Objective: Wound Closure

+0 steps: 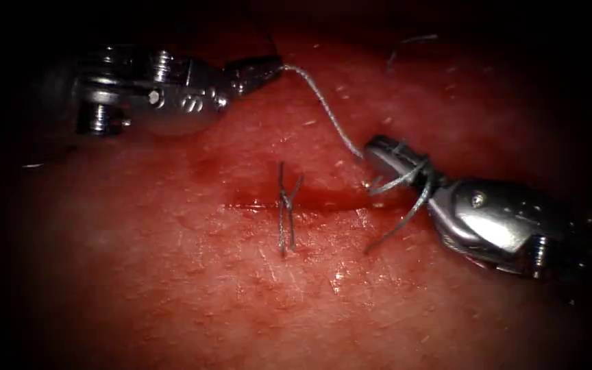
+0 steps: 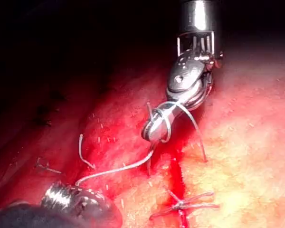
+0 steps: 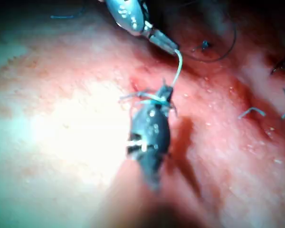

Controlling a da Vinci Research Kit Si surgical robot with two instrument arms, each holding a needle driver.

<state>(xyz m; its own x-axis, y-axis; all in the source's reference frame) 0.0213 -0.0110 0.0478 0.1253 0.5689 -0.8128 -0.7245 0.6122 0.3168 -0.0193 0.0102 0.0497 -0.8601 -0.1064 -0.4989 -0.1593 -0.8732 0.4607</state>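
My left tool [image 1: 268, 68] sits at the upper left, jaws shut on the grey thread [image 1: 327, 109]. From there the thread slants down to my right tool [image 1: 378, 154], which reaches in from the lower right over the right end of the cut [image 1: 323, 199]. Thread loops [image 1: 416, 175] are wound around the right tool's shut jaws, and a loose strand [image 1: 392, 233] hangs below them. In the left wrist view the same loops [image 2: 164, 118] circle the right tool [image 2: 152, 130]. Nothing shows between the right jaws. I cannot make out the needle for certain.
A tied stitch [image 1: 286, 205] with short cut ends crosses the cut left of the right tool. Red fluid pools along the cut [image 2: 178, 180]. A thin dark curved line [image 3: 223, 52] lies on the tissue beyond the left tool [image 3: 164, 42]. Stray thread bits [image 3: 251, 111] lie about.
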